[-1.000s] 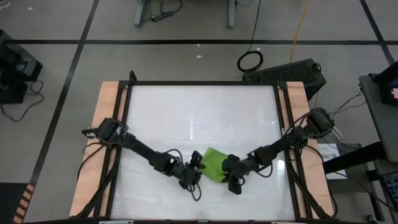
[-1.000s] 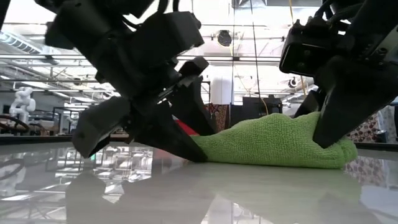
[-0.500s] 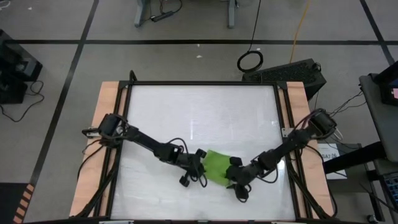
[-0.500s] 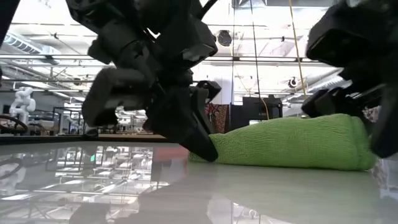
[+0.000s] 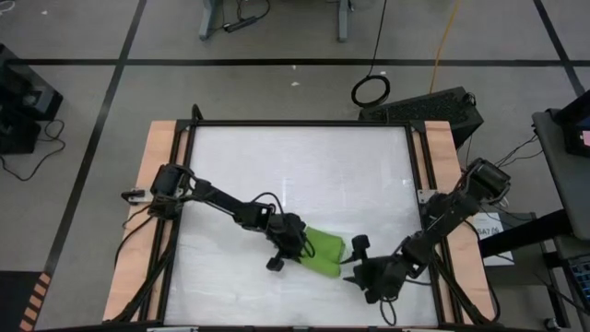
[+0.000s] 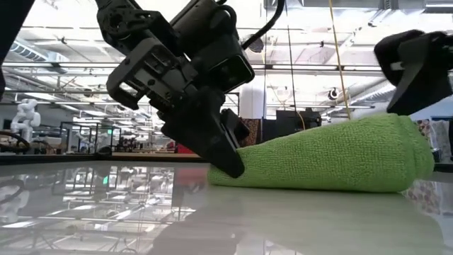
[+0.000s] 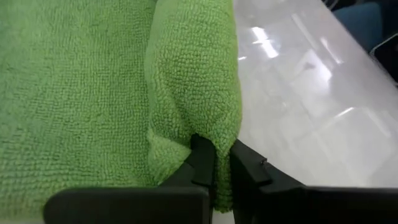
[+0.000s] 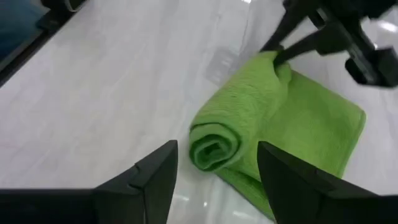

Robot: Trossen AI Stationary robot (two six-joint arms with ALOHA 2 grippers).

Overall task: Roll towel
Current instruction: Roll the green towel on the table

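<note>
The glossy white table (image 5: 295, 175) carries the nubby lime-green towel (image 5: 324, 253), partly rolled into a soft cylinder near the six-o'clock edge. The left gripper (image 7: 222, 163) pinches its rolled end at nine o'clock. The right gripper (image 8: 217, 171), fingers spread and empty, has backed off toward four o'clock since half a second ago.

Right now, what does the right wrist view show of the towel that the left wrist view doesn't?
Only the right wrist view shows the spiral end of the rolled part of the towel, with flat cloth still beside it, and the right gripper open, apart from it. Both wrist views show the left gripper, jaws shut on a fold of cloth. Both show the towel lying on the white table.
</note>
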